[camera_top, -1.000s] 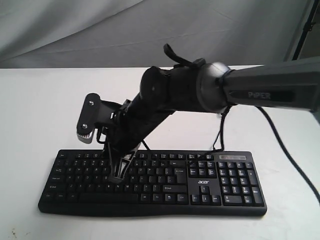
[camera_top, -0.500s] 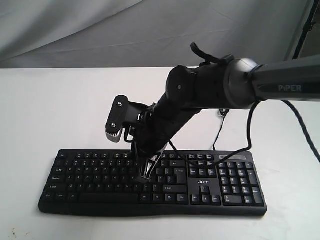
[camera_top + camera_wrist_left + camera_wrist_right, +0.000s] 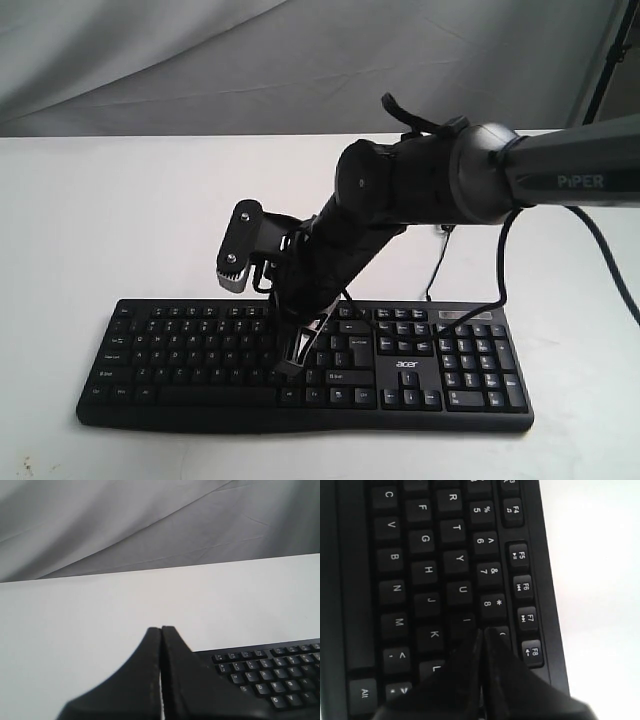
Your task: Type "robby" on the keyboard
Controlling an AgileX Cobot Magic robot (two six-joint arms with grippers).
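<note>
The black keyboard (image 3: 190, 352) with white legends and an "acer" logo (image 3: 407, 364) lies across the near part of the white table (image 3: 90, 220). My right gripper (image 3: 289, 368) reaches in from the right, shut and empty. It points down at the right-hand part of the letter keys. In the right wrist view its tips (image 3: 484, 630) sit just past the I key (image 3: 465, 620), beside the 9 key, covering the key after I. The keyboard (image 3: 420, 555) fills most of that view. My left gripper (image 3: 161, 628) is shut and empty, above bare table beside the keyboard's (image 3: 272, 677) left end.
A thin black cable (image 3: 437, 268) hangs behind the keyboard's back edge under the right arm (image 3: 420, 185). Grey cloth (image 3: 200, 60) backs the table. A dark stand leg (image 3: 605, 55) stands at the far right. The left arm is not in the exterior view.
The right arm has swung right along the keyboard, carrying its shut tips from the middle letter keys to the right-hand ones, then dipped slightly.
</note>
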